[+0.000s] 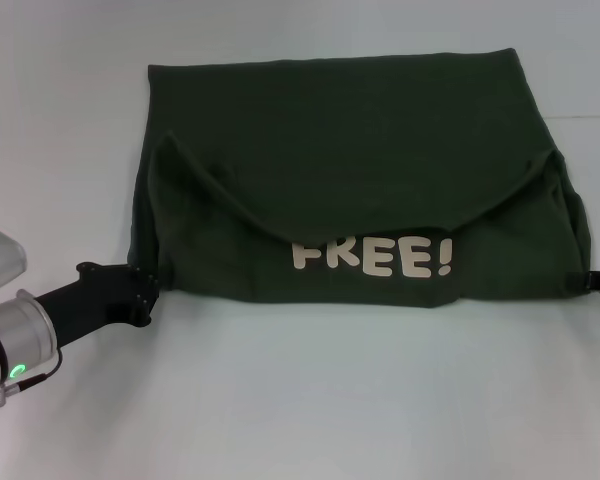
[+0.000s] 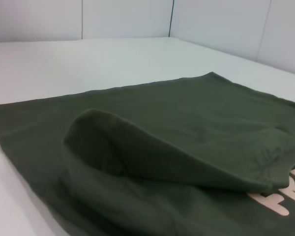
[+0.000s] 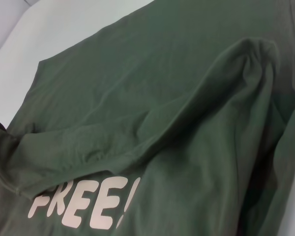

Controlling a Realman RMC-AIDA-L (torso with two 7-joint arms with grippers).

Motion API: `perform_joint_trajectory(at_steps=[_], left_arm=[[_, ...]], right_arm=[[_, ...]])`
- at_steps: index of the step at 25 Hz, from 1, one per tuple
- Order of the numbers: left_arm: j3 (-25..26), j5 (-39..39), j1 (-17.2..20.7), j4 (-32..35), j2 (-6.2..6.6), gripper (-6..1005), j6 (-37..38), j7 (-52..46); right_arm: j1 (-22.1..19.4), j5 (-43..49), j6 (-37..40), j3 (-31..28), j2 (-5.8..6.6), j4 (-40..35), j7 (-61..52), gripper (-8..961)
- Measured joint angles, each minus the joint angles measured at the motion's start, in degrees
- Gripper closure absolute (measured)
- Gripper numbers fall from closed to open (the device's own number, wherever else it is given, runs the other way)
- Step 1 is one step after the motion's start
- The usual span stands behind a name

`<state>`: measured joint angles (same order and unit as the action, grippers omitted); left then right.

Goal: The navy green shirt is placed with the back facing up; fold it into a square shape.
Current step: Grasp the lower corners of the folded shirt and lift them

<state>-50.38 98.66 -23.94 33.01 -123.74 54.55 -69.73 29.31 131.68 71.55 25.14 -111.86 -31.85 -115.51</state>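
The dark olive-green shirt point(image 1: 350, 130) lies on the white table point(image 1: 300, 400), spread wide. A curved flap of it is folded over toward the near side. Under the flap, white "FREE!" lettering point(image 1: 372, 259) shows near the front edge. My left gripper point(image 1: 152, 288) is low at the shirt's near left corner, touching its edge. My right gripper point(image 1: 592, 283) is at the near right corner, mostly out of frame. The left wrist view shows the shirt point(image 2: 187, 113) with a raised fold. The right wrist view shows the shirt point(image 3: 137, 88) and the lettering point(image 3: 83, 201).
The white table surface runs all round the shirt, with a broad strip in front of it. Pale walls point(image 2: 128, 17) stand behind the table. My left arm's silver wrist point(image 1: 15, 345) is at the near left.
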Motion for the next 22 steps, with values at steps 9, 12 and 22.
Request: perform_joint_trajectory(at_steps=[9, 12, 22], left_arm=[[0.06, 0.05, 2.66, 2.98, -0.12, 992, 2.92, -2.84], [0.42, 0.06, 5.42, 5.84, -0.11, 992, 7.06, -6.12], [7.59, 0.45, 12.51, 9.21, 0.06, 993, 25.76, -12.33]], right_arm=[[-1.44, -2.32, 2.11, -0.2, 0.39, -0.06, 3.1, 926], [-3.41, -4.64, 5.11, -0.9, 0.65, -0.06, 5.52, 926], [-10.96, -6.49, 20.07, -7.58, 1.29, -1.24, 14.63, 926]])
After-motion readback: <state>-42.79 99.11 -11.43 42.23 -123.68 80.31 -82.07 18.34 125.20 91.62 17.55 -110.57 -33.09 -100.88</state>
